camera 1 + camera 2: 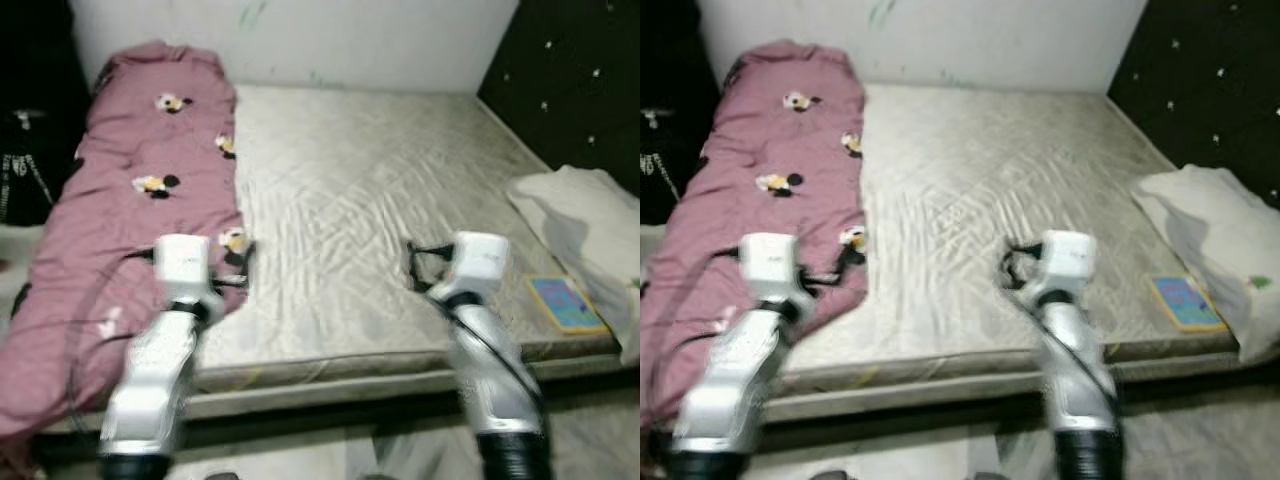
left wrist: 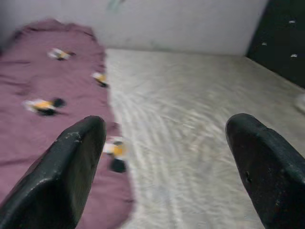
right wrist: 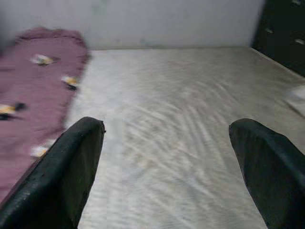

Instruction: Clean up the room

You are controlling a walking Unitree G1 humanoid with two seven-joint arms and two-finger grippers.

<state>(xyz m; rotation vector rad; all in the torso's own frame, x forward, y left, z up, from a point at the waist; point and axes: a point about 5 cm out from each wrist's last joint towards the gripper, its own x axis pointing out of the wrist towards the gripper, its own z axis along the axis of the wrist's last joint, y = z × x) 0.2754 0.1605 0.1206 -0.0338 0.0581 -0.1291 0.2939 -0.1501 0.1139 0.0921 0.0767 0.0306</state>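
Bare quilted mattress point(image 1: 380, 230) on a bed. Pink blanket point(image 1: 130, 210) with cartoon prints along its left side, white pillow point(image 1: 585, 225) at right edge, small colourful book point(image 1: 566, 303) beside pillow.

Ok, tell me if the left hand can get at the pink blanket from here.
Probably yes: the left hand, fingers open, is held up in front of the pink blanket, with nothing between them.

Soft, even indoor light with no glare; all four views slightly motion-blurred.
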